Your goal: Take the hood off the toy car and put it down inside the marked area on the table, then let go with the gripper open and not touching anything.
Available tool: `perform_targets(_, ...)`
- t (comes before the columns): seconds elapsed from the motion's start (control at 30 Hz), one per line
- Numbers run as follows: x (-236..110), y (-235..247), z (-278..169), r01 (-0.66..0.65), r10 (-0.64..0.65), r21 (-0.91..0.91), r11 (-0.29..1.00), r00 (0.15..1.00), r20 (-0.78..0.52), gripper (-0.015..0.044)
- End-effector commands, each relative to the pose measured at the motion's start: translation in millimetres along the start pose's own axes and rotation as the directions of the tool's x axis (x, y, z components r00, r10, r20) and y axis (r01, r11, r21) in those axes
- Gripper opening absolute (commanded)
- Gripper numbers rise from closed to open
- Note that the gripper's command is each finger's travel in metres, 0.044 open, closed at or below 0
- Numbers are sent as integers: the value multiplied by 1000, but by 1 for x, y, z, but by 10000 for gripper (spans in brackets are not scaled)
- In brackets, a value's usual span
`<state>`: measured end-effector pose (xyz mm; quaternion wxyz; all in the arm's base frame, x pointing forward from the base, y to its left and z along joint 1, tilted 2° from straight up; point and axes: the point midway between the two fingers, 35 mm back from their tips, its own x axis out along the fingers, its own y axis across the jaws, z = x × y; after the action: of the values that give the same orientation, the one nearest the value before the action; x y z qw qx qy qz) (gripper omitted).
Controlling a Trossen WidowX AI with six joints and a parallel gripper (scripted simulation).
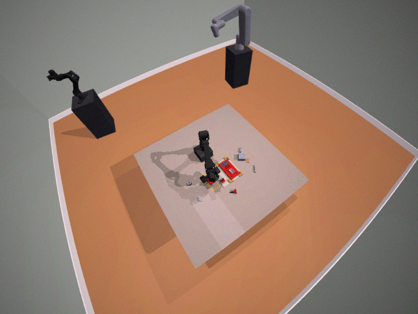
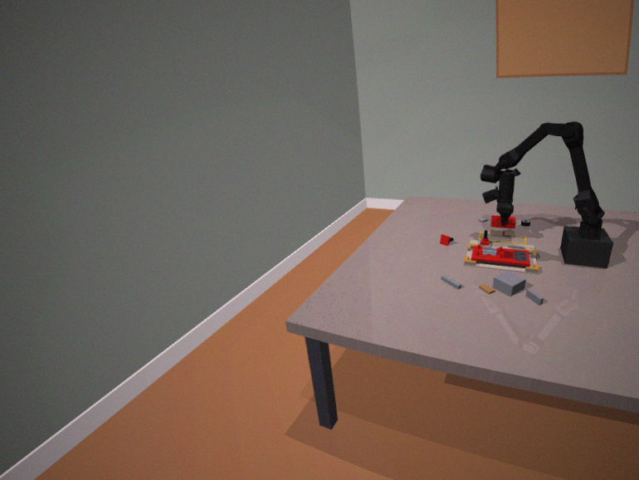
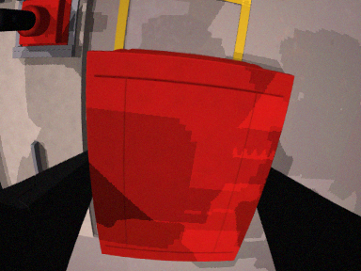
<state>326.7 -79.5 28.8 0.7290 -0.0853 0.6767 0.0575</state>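
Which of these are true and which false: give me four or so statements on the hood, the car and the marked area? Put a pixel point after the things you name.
1. The gripper (image 1: pixel 211 181) (image 2: pixel 504 222) (image 3: pixel 179 167) is shut on the red hood (image 2: pixel 496 222) (image 3: pixel 164 141). True.
2. The hood lies flat on the table. False: it hangs above it.
3. The marked area (image 2: pixel 525 239) (image 3: pixel 120 28) has a blue outline. False: yellow.
4. The toy car (image 1: pixel 234 174) (image 2: pixel 503 262) has its hood fitted. False: it is off.
5. A gray block (image 1: pixel 241 156) (image 2: pixel 509 284) stands apart from the car. True.
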Motion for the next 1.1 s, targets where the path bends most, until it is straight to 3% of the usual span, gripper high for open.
perform_targets(0.0,6,1,-1,-9,9,-3,1000,1000,-6,0)
perform_targets(1.07,30,3,-3,-9,9,-3,1000,1000,-6,0)
